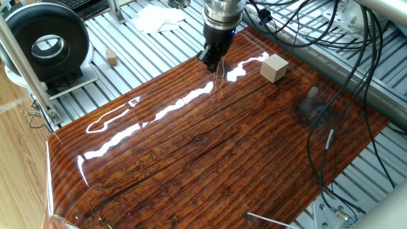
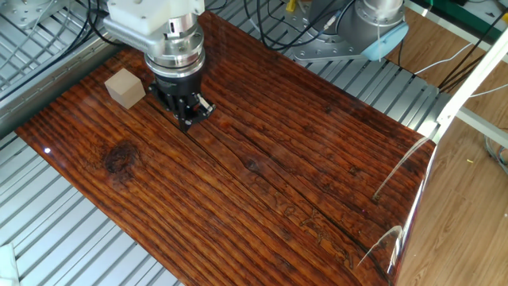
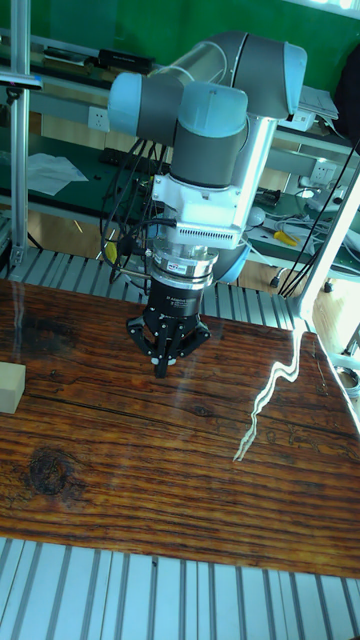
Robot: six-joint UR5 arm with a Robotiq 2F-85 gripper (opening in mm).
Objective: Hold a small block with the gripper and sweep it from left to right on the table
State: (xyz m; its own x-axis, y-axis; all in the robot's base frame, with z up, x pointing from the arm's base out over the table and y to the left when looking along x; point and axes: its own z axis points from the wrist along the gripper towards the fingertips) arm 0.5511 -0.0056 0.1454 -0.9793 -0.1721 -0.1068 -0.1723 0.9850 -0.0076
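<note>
The small block [image 1: 274,68] is a pale beige wooden cube resting on the table [image 1: 210,159] near its far edge. It lies left of the gripper in the other fixed view [image 2: 125,87] and at the left edge of the tall fixed view [image 3: 10,388]. The black gripper [image 1: 211,66] points straight down at the board about a block's width or two from the cube, not touching it. Its fingers meet at the tips [image 3: 160,368], so it is shut with nothing held [image 2: 189,120]. A small blue light glows on the black gripper body.
A tinier brownish block [image 1: 112,58] sits on the aluminium slats beside a black round device [image 1: 44,44]. White cloth [image 1: 159,18] lies at the back. Black cables [image 1: 331,83] hang over the board's right side. The arm's base [image 2: 373,28] stands behind the table.
</note>
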